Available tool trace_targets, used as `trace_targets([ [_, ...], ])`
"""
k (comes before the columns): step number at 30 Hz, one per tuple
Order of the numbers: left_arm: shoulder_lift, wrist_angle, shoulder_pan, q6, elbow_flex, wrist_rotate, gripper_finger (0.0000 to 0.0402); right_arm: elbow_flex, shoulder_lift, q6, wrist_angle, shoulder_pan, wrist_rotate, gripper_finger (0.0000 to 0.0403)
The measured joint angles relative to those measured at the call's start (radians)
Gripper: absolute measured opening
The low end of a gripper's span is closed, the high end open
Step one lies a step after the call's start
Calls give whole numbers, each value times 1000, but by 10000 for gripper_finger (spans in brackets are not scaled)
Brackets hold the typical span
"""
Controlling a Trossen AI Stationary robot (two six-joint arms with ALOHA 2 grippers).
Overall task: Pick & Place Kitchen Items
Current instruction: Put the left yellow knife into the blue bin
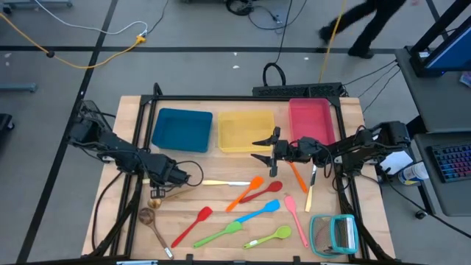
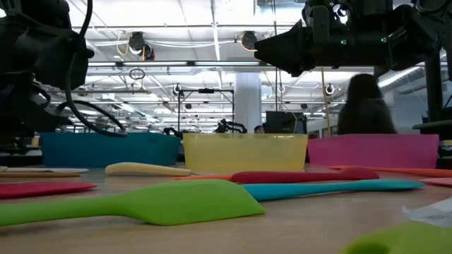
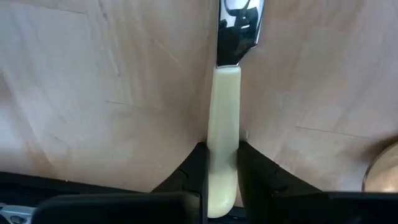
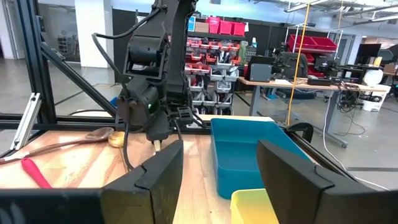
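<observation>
just left of the pale-handled knife [image 1: 221, 182], the left end effector [image 1: 193, 179] sits low over the wooden counter [image 1: 118, 221] with its two dark fingers [image 3: 198, 171] narrowed onto another knife's cream handle, one pressing on each side. the handle's butt end shows between them, and the knife's metal blade is cut off at the edge of the left wrist view. right of that knife, the right end effector [image 1: 259, 148] hangs above the counter at the front edge of the yellow tray [image 1: 245, 132], its fingers spread wide and holding nothing. further right of the knife, along the counter, lie the orange spatula [image 1: 244, 193], red spoon [image 1: 263, 192], blue spatula [image 1: 257, 214] and green spatula [image 1: 219, 234]. left of the knife's handle, the left arm partly covers a wooden spoon [image 1: 154, 202].
</observation>
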Motion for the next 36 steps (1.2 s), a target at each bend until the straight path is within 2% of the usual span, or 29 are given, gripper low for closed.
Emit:
trace_targets([
  [8,3,14,-45,6,113,-116,56,0,0,0,0,0,0,196],
  [23,2,-271,-6,136,421,-334,65,0,0,0,0,0,0,196],
  [31,2,-343,127,319,498,-501,66,0,0,0,0,0,0,196],
  [36,2,-347,279,462,500,-531,66,0,0,0,0,1,0,196],
])
